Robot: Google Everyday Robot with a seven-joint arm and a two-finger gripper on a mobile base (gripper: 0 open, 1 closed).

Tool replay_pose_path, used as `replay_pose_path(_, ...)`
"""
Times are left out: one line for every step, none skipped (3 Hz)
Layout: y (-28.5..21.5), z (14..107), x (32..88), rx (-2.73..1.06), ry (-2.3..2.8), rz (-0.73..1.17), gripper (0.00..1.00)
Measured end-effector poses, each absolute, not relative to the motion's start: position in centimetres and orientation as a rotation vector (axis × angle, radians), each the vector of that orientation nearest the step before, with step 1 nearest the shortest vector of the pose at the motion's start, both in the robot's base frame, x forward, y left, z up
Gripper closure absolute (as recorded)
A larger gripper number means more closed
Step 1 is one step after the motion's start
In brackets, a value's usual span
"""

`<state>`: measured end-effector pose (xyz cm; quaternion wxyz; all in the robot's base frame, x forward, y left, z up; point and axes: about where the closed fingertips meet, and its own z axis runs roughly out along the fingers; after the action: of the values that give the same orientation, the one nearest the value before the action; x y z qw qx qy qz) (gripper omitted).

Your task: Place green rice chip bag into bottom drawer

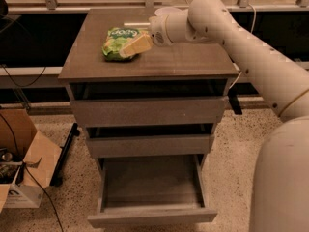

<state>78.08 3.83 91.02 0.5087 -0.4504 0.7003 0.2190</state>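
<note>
Covering the green rice chip bag's [113,44] right edge sits the gripper [129,48].

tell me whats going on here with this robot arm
A one-arm robot is going for the green rice chip bag, which lies on the grey cabinet top, toward the back left. Its gripper is right at the bag's right edge; whether it has a hold cannot be told. The bottom drawer stands pulled open below, and the bag is not yet in it.

Cream pincer [132,46] over crinkly light-green snack bag [113,43]: dark-green logo patch, pale chip print. Plain grey bottom drawer [152,217], dull brown surface [188,62], white arm [251,57].
</note>
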Motion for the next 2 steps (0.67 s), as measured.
replay_pose_path(5.6, 89.6, 80.5, -1.049, 1.683, 0.589, 0.00)
replay_pose_path(7.6, 88.4, 82.3, -1.038, 1.678, 0.619, 0.00)
